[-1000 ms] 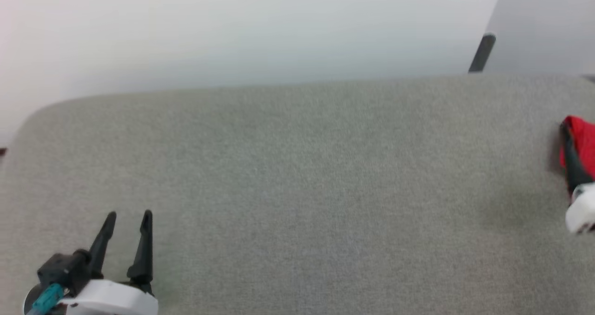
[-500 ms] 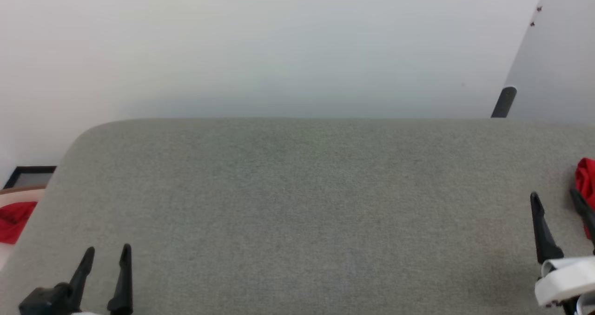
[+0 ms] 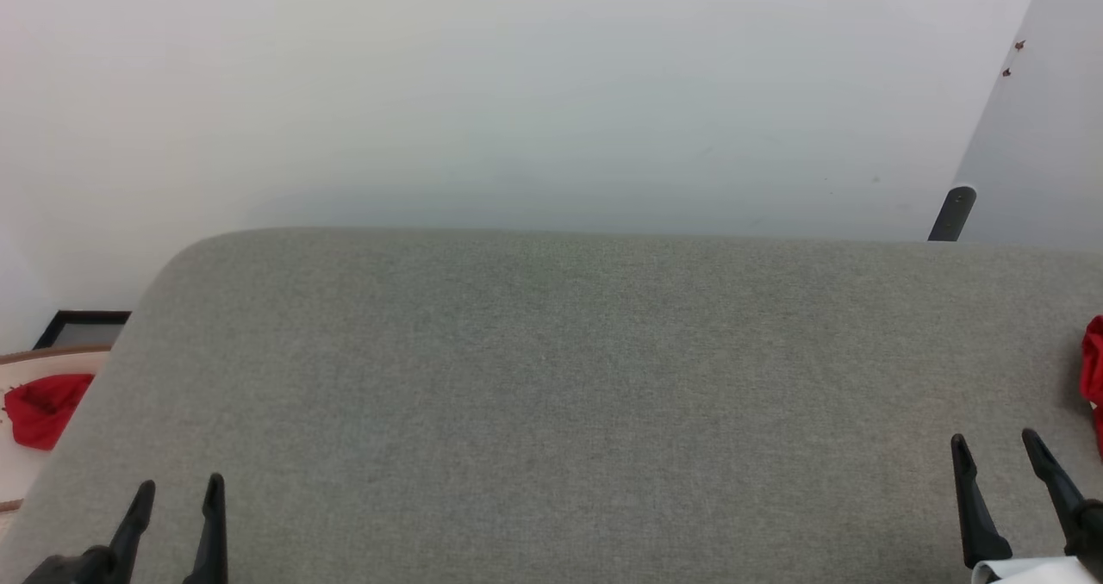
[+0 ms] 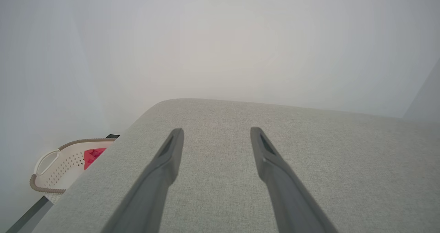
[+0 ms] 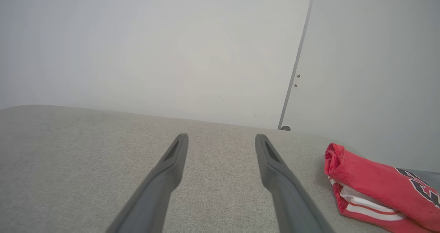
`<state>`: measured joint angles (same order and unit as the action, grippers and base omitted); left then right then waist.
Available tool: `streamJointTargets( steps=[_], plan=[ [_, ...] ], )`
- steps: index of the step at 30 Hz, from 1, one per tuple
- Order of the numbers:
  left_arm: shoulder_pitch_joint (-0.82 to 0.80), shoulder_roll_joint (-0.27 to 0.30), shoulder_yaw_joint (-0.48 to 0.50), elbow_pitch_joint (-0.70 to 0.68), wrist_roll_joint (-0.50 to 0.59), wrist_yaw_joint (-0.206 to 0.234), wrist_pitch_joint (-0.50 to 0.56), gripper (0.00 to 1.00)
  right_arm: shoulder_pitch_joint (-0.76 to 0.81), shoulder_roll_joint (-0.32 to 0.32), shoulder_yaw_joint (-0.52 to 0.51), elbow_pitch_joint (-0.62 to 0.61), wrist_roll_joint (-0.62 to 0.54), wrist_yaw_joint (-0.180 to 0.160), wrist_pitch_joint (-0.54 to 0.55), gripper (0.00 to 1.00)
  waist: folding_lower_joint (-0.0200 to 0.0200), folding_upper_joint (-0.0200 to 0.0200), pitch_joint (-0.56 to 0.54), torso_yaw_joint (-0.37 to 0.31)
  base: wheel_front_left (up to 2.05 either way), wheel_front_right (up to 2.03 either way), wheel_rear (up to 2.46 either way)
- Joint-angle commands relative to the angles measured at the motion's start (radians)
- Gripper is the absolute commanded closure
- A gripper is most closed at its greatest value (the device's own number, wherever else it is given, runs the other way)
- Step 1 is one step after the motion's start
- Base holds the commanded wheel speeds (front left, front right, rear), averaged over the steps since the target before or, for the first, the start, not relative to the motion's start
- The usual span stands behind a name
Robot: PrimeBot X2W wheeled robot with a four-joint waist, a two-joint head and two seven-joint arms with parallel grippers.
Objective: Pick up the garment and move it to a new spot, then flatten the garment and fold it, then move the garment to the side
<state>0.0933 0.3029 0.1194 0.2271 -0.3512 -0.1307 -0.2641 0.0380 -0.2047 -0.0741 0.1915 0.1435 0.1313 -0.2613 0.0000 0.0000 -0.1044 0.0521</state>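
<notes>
Two grippers hover low over the grey padded surface (image 3: 551, 394): the left gripper (image 3: 181, 482) at 7 o'clock, the right gripper (image 3: 993, 438) at 5 o'clock, each spread wide and empty. The garment (image 5: 374, 188) lies folded at 3 o'clock, near the right gripper, untouched.

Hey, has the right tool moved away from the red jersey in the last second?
Yes. Against the black post, the right tool has shifted left; it overlapped the jersey before and now stands open, clear of it.
</notes>
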Motion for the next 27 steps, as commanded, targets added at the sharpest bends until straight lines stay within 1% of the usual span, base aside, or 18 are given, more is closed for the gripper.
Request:
streamJointTargets(
  steps=[1, 14, 18, 21, 22, 27],
  plan=[
    [0.014, 0.004, 0.002, -0.006, 0.009, 0.001, 0.001, 0.0, 0.021, 0.01, -0.002, -0.008, -0.006, -0.001, -0.004, 0.0, 0.0, 0.0, -0.001, 0.0, 0.0, 0.0, 0.0],
    [0.027, 0.027, -0.011, -0.007, -0.011, 0.001, 0.001, 0.0, 0.041, 0.026, 0.021, -0.012, -0.003, -0.001, -0.004, 0.0, 0.0, 0.0, 0.001, -0.009, 0.0, 0.0, 0.0],
    [0.032, 0.024, -0.008, -0.007, -0.017, 0.001, 0.001, 0.0, 0.043, 0.025, 0.023, -0.014, -0.001, -0.001, -0.004, 0.0, 0.0, 0.0, 0.002, -0.011, 0.0, 0.0, 0.0],
    [0.035, 0.019, 0.002, -0.012, -0.001, 0.001, 0.001, 0.0, 0.042, 0.028, 0.025, -0.014, -0.003, -0.001, -0.004, 0.0, 0.0, 0.0, 0.004, -0.012, 0.0, 0.0, 0.0],
    [0.028, 0.019, 0.002, -0.013, -0.001, 0.0, 0.0, 1.0, 0.034, 0.025, 0.022, -0.012, -0.002, 0.0, 0.0, 1.0, 0.0, 0.0, 0.004, -0.012, 0.0, 0.0, 0.0],
    [0.046, -0.024, -0.012, 0.03, -0.003, 0.0, 0.002, 1.0, 0.05, 0.041, 0.022, 0.035, 0.002, 0.0, 0.007, 1.0, 0.0, 0.0, 0.005, -0.013, 0.0, 0.0, 0.0]
  ],
)
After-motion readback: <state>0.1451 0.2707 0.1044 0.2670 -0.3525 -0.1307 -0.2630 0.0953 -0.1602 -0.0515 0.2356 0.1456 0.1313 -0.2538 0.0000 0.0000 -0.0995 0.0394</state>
